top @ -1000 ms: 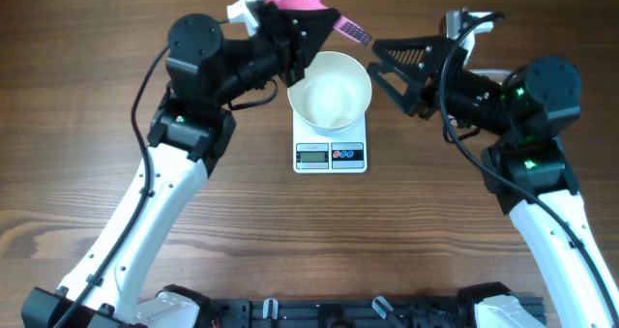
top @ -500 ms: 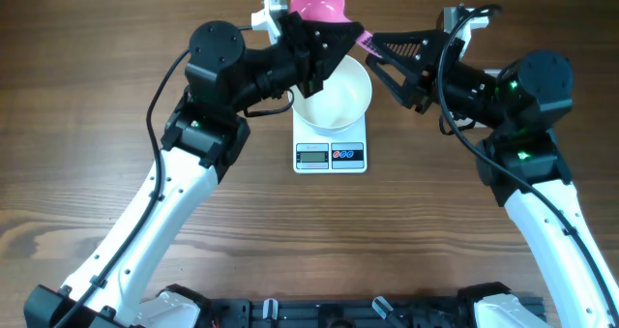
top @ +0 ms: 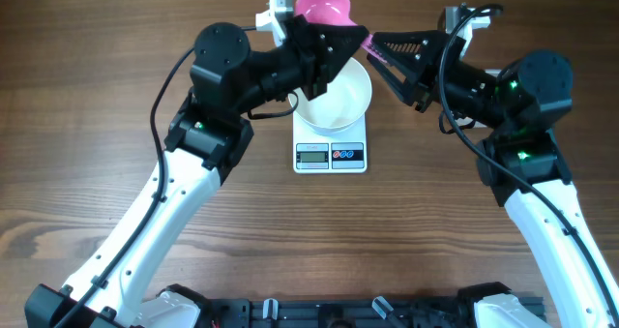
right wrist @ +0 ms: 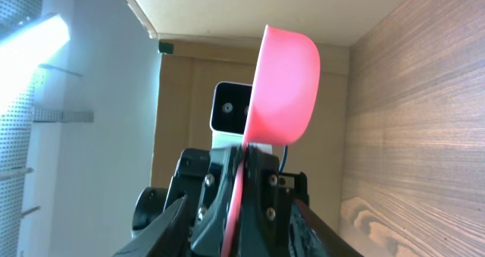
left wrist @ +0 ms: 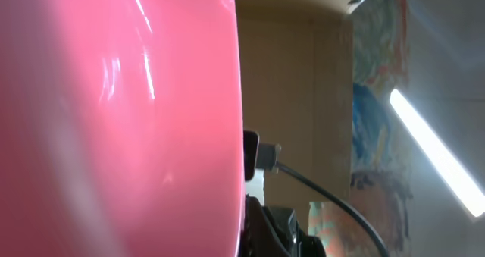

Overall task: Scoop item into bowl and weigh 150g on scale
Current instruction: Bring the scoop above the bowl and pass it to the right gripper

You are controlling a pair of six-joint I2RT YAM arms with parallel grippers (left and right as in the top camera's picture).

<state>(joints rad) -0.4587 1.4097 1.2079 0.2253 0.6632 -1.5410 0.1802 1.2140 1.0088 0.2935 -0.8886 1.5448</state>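
Your left gripper (top: 336,40), clamped on the pink plastic scoop (top: 324,3), has brought it to the far rim of the empty round white bowl (top: 360,94) on the flat white scale (top: 330,156); your right gripper (top: 380,53) is closing about its handle (top: 367,41), grip unconfirmed.

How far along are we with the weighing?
Done: the bowl sits on the scale. In hand: the left gripper holds the pink scoop at the bowl's far rim; the right gripper is closing on its handle. Left: the bowl looks empty, so scooping and weighing remain.
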